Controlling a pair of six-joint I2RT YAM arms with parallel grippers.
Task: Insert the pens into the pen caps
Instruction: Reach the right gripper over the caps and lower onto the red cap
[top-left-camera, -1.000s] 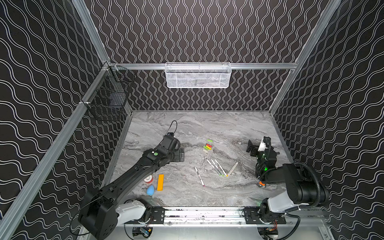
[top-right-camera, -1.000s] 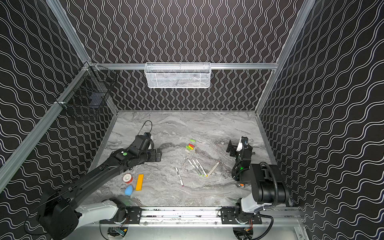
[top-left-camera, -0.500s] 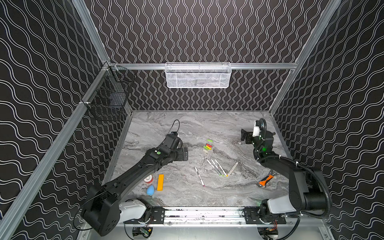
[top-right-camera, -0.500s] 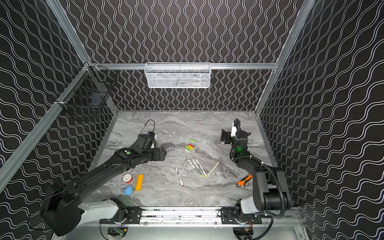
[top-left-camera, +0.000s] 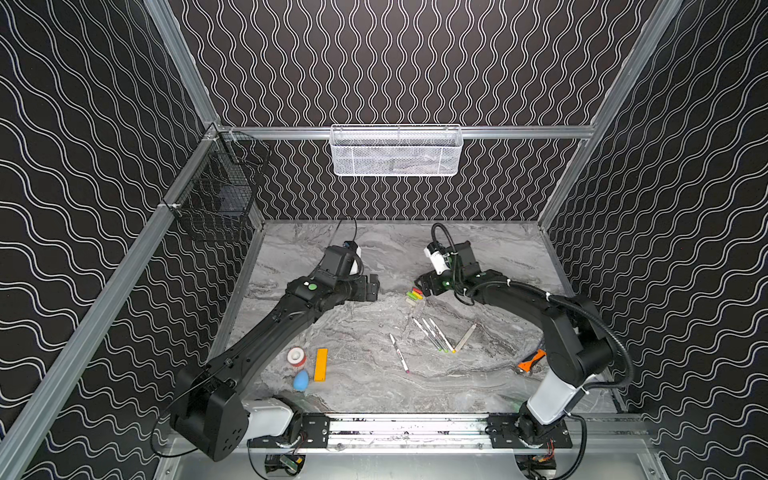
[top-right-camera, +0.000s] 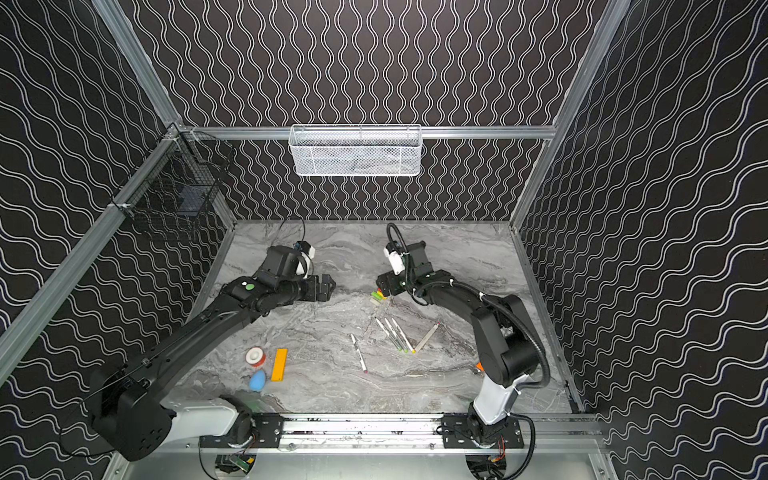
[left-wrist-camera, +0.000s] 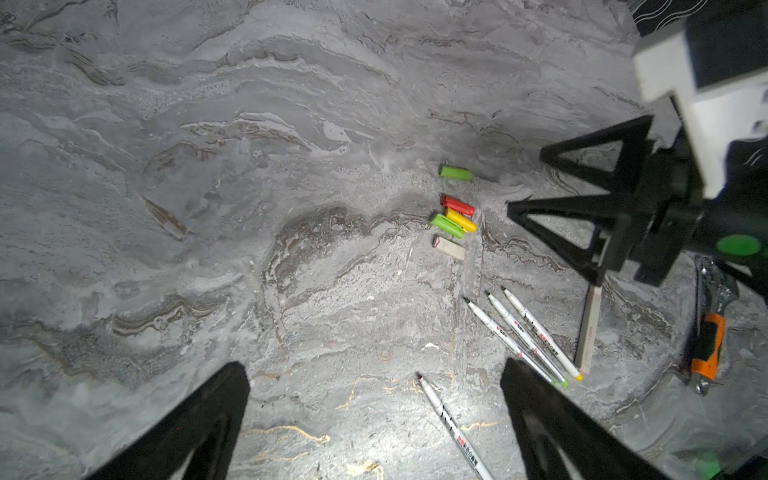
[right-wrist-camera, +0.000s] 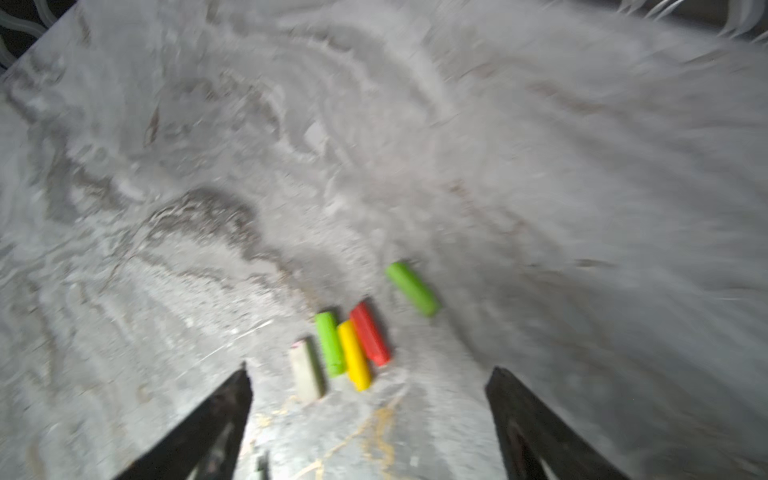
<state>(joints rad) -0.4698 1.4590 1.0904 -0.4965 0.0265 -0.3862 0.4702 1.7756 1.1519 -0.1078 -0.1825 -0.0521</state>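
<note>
The pen caps (top-left-camera: 414, 296) lie in a tight cluster mid-table: two green, one red, one yellow and a pale one, clear in the left wrist view (left-wrist-camera: 455, 216) and the right wrist view (right-wrist-camera: 353, 345). Three pens (top-left-camera: 434, 334) lie side by side nearer the front, a fourth pen (top-left-camera: 399, 353) lies alone, and a pale pen (top-left-camera: 465, 337) sits to their right. My right gripper (top-left-camera: 422, 286) hovers open just right of the caps, which lie just ahead of its fingertips. My left gripper (top-left-camera: 374, 286) is open and empty, left of the caps.
An orange-handled tool (top-left-camera: 530, 361) lies at the front right by the right arm's base. At the front left are a red-and-white roll (top-left-camera: 296, 356), an orange-yellow bar (top-left-camera: 321, 364) and a blue blob (top-left-camera: 301, 380). A white mesh basket (top-left-camera: 397, 151) hangs on the back wall, a black wire basket (top-left-camera: 220, 195) on the left.
My right arm has swung from the right side of the table leftward to the caps. My left gripper has shifted a little to the right and away from the front.
</note>
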